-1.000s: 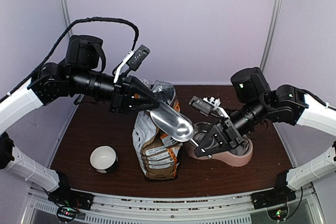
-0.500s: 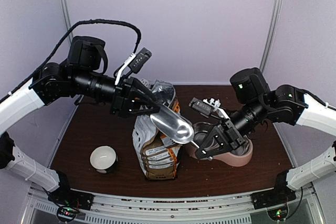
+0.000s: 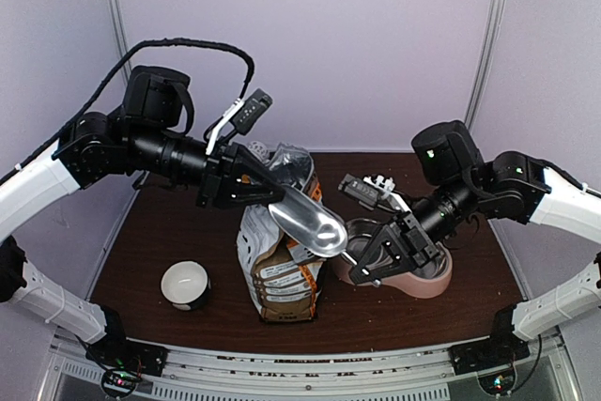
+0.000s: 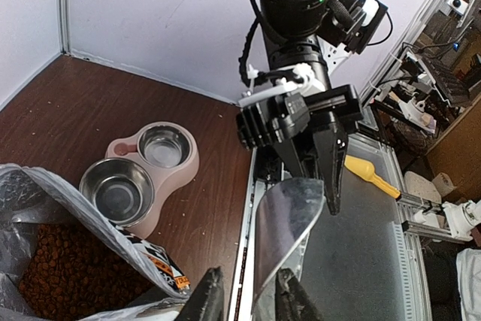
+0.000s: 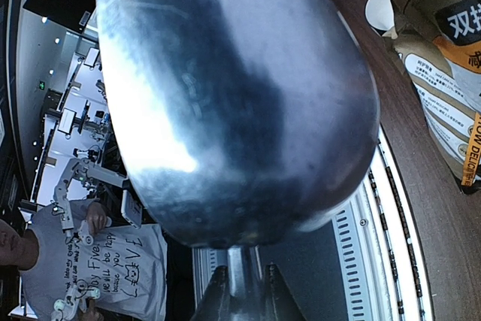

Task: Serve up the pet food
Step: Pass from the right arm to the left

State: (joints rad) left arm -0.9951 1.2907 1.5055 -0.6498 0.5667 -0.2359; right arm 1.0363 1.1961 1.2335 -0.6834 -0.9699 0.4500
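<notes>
The pet food is brown kibble lying inside the open printed bag, which stands upright at the table's middle. A shiny metal scoop hangs over the bag, slanting down to the right. My right gripper is shut on its thin handle, and the scoop's bowl fills the right wrist view. My left gripper is at the scoop's open end. Its jaws stand apart, with the scoop's rim against one finger. The pink double bowl sits to the right with both steel cups empty.
A small white cup stands on the table left of the bag. Purple walls close the back and sides. The metal rail runs along the near edge. A yellow scoop lies beyond that rail, off the table.
My left jaws narrowed at the scoop's open end. The scoop and my right gripper crept slightly toward the near edge.
</notes>
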